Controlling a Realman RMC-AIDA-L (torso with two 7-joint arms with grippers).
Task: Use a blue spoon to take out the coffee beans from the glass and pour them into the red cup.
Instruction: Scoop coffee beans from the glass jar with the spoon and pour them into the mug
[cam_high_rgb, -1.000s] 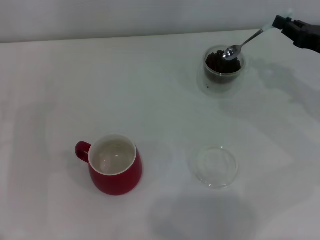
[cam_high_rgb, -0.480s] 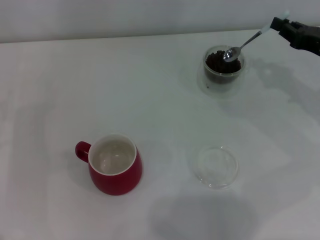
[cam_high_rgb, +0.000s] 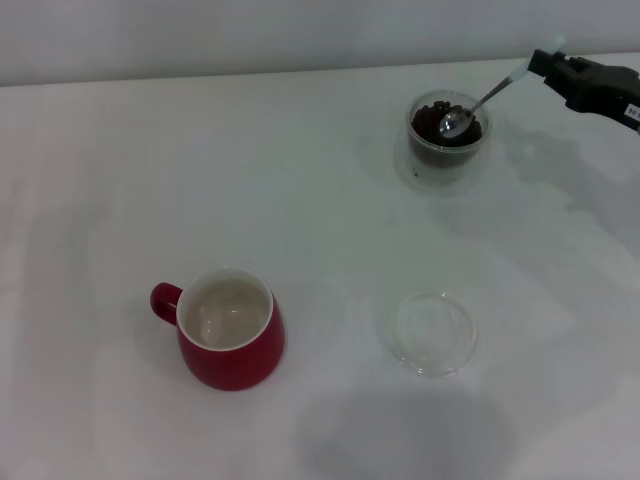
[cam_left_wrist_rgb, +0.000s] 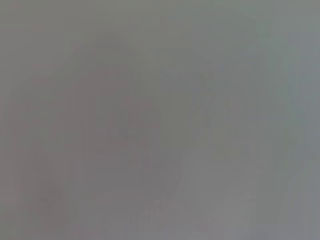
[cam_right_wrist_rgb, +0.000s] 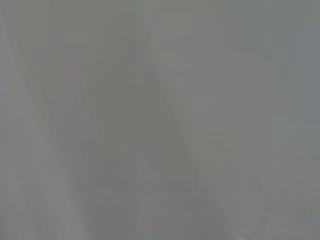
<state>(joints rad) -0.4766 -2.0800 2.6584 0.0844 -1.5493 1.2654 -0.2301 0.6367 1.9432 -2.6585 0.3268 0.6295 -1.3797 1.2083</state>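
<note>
**Spoon lowered to the beans, red cup waiting empty**

So the right gripper (cam_high_rgb: 545, 62) is way over at the far right of the white table (cam_high_rgb: 300, 180), black body poking in from the edge, jaws clamped on the pale-blue handle end of the small blue spoon (cam_high_rgb: 480, 102) with the silver bowl. The spoon slants down and to the left from there, and its shiny bowl sits right in the mouth of the small clear glass tumbler (cam_high_rgb: 447, 130), on top of the dark brown coffee beans (cam_high_rgb: 435, 128) piled inside. Doesn't look like there are any beans in the spoon bowl itself.

The squat red ceramic cup (cam_high_rgb: 230, 330) with the white inside is well apart from all that, near and to the left, loop handle pointing left. Looks empty inside.

There's also a shallow flat clear glass dish (cam_high_rgb: 432, 333) sitting near-right, to the right of the cup.

Left gripper isn't in the head view, and both wrist views are just grey haze.
</note>
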